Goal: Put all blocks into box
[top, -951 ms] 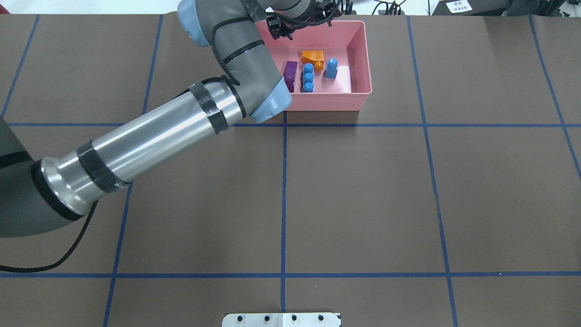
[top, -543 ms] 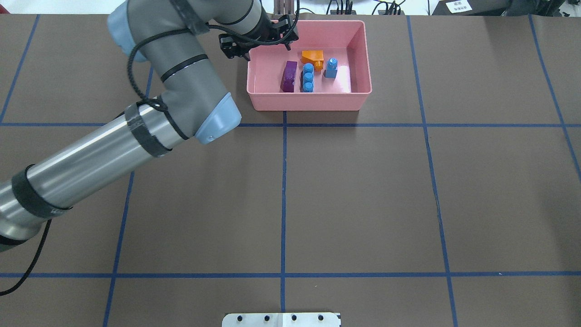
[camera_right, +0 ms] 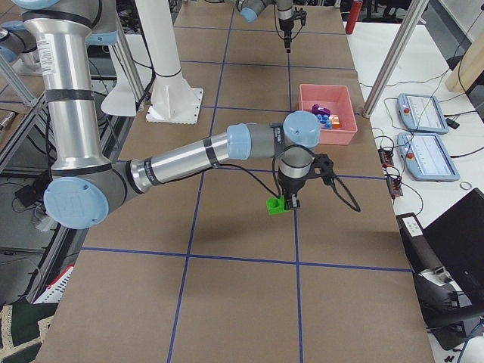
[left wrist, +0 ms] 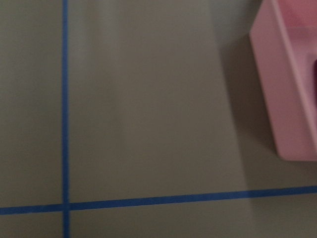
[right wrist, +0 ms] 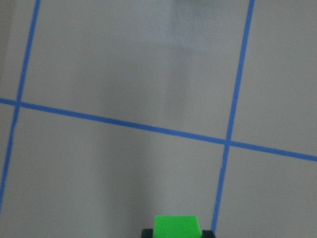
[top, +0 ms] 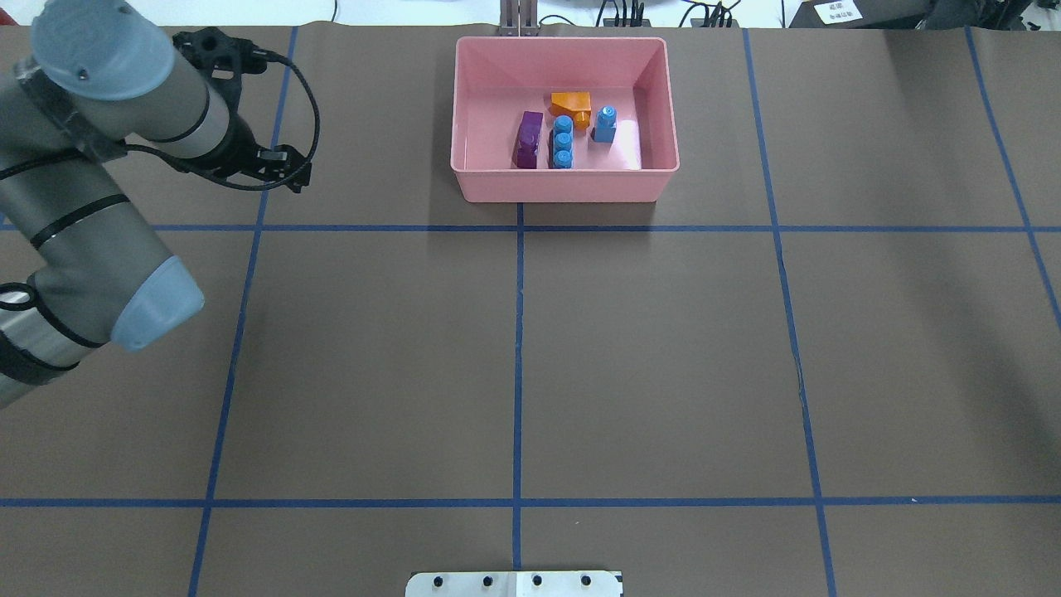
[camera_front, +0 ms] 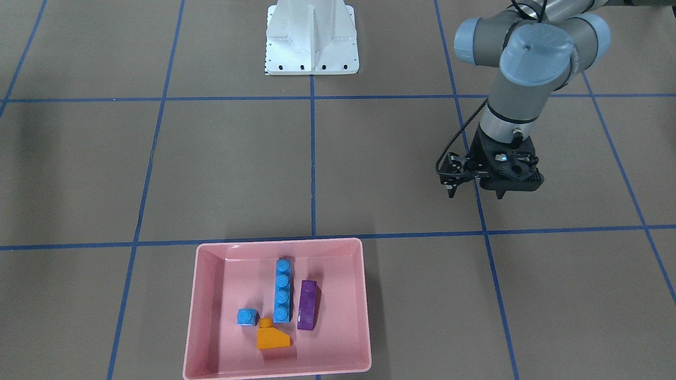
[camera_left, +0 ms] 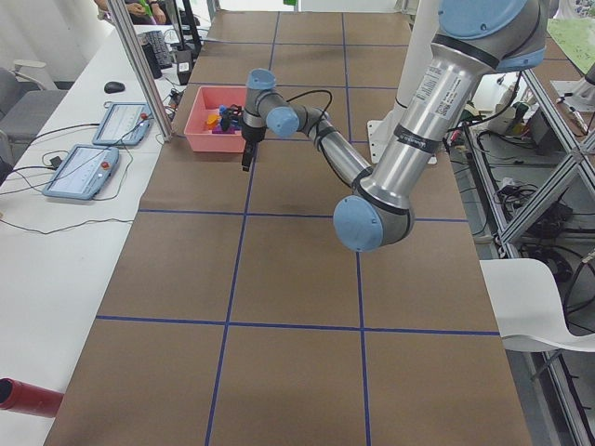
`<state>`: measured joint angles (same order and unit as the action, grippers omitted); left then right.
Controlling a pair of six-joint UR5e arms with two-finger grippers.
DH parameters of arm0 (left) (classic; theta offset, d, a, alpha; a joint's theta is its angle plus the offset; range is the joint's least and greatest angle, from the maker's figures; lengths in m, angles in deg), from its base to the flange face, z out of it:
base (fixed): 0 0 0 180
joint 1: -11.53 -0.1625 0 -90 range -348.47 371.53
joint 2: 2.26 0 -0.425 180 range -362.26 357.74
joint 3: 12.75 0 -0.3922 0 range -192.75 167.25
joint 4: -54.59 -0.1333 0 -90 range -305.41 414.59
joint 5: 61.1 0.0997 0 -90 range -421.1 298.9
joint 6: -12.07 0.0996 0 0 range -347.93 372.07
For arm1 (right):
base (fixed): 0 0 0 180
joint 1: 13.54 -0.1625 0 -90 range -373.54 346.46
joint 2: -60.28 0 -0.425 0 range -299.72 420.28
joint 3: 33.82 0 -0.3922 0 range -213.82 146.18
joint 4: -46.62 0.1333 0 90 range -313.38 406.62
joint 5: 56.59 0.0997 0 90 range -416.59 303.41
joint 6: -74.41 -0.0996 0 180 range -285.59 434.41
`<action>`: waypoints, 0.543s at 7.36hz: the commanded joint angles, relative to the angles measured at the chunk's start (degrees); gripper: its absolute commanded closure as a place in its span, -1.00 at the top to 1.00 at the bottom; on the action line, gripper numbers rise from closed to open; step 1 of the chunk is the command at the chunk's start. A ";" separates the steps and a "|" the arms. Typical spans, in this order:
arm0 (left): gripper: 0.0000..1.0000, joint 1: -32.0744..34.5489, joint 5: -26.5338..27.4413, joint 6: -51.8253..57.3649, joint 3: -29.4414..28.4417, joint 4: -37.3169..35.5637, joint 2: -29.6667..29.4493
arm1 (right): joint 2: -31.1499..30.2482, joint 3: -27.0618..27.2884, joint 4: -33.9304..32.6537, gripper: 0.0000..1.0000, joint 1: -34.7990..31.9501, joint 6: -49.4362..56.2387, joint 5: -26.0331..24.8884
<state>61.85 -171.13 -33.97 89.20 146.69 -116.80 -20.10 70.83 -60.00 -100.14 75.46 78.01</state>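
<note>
The pink box (top: 564,186) stands at the far middle of the table and also shows in the front view (camera_front: 277,244). In it lie the orange sloped brick (top: 572,104), the small blue brick (top: 606,124), the long blue brick (top: 563,143) and the purple brick (top: 529,139). My left gripper (camera_front: 500,192) hangs open and empty over bare table, well to the left of the box. My right gripper (camera_right: 290,203) is shut on the green brick (camera_right: 278,205), held well above the table. The green brick also shows between the fingertips in the right wrist view (right wrist: 177,226).
Blue tape lines divide the brown table into squares. The white metal base (camera_front: 311,42) stands at the robot's side. A thin metal post (top: 518,16) stands behind the box. Side tables with tablets (camera_right: 423,113) run along the far edge.
My left arm has swung from over the box's far left corner out to the left, away from the box. The four bricks in the box have not moved.
</note>
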 commanded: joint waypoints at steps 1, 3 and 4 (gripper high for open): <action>1.00 1.88 0.08 9.86 -0.53 2.71 8.59 | 11.68 -1.28 0.09 -1.00 7.54 -16.53 0.15; 1.00 4.33 -0.01 20.13 -1.32 3.61 13.18 | 20.66 -4.87 3.67 -1.00 13.53 -28.24 -1.00; 1.00 7.65 -0.18 27.34 -1.41 3.87 15.64 | 23.92 -7.33 8.92 -1.00 16.86 -35.17 -3.96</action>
<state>66.32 -171.16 -14.93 87.97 150.11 -104.30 -0.79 66.26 -56.13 -87.32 48.59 76.51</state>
